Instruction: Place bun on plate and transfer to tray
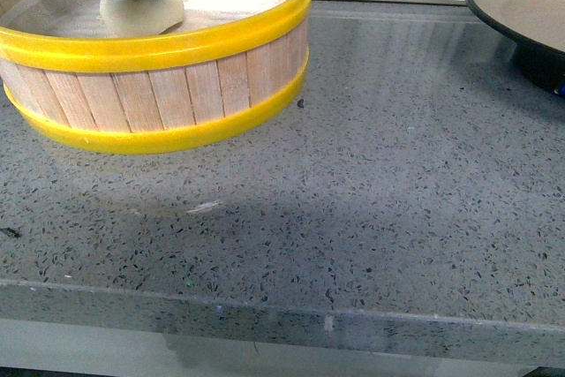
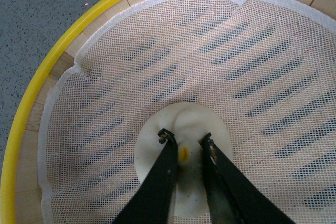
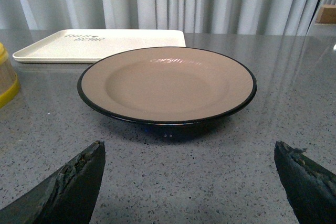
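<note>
Inside the yellow-rimmed wooden steamer basket (image 1: 177,86), the left gripper (image 2: 187,140) is pinching only the crown of the small white pleated steamed bun (image 2: 190,119), risking soft dough tearing or slipping free on lifting.

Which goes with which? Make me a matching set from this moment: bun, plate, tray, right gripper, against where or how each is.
1 bun
2 plate
3 tray
4 right gripper

a open, facing the plate
b white, behind the plate
c in the steamer basket, gripped by the left gripper
d empty, on the counter

Pairs: 1-c, 2-d, 3-b, 4-a
</note>
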